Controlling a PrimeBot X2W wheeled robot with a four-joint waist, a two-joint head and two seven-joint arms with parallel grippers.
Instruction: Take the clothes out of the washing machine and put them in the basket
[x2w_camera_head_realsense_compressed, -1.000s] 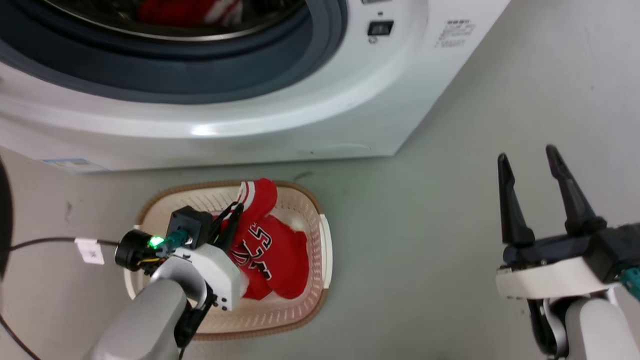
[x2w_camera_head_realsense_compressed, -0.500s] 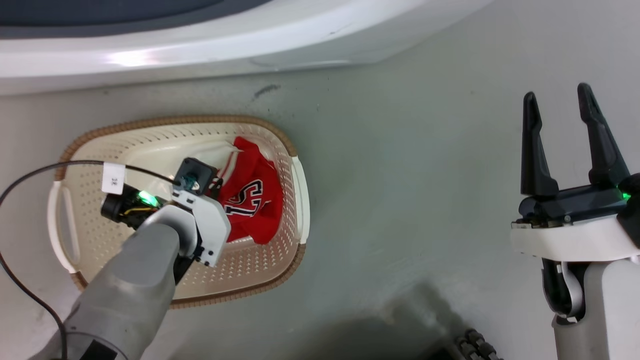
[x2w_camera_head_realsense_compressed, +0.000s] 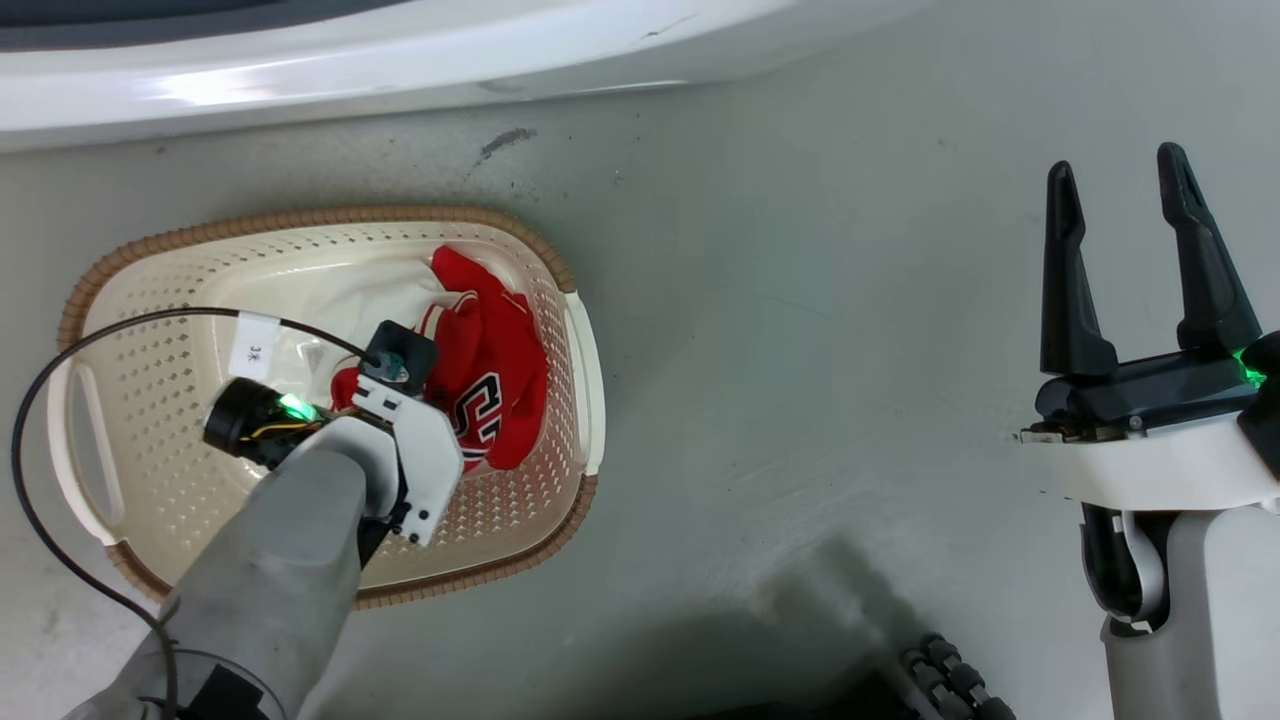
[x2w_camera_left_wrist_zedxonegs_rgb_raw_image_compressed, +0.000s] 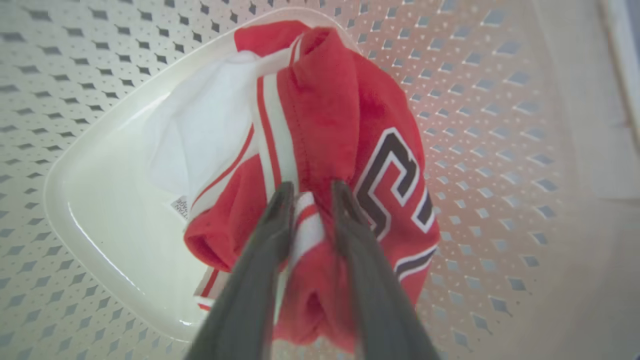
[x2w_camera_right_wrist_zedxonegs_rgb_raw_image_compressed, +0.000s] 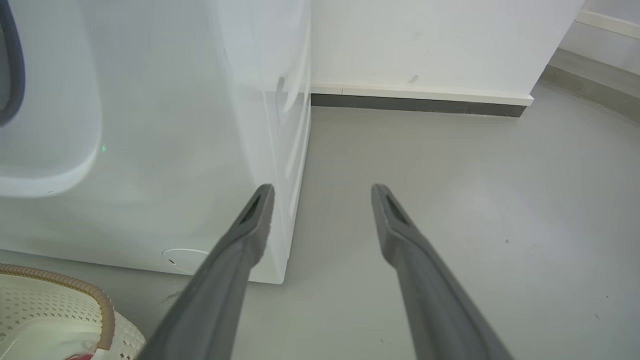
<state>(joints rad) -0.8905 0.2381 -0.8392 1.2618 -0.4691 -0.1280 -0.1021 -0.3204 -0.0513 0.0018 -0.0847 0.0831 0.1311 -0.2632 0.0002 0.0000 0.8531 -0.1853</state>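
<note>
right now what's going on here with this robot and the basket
The robot's left tool is down inside the basket, opening around a red garment with a black-and-white number, which lies bunched on the basket's bottom. The right tool hangs open and empty over the grey floor beside the washing machine.

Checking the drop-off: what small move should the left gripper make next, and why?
Probably keep opening the left gripper: it is loosening around a striped fold of the red jersey, which already lies bunched inside the basket.
</note>
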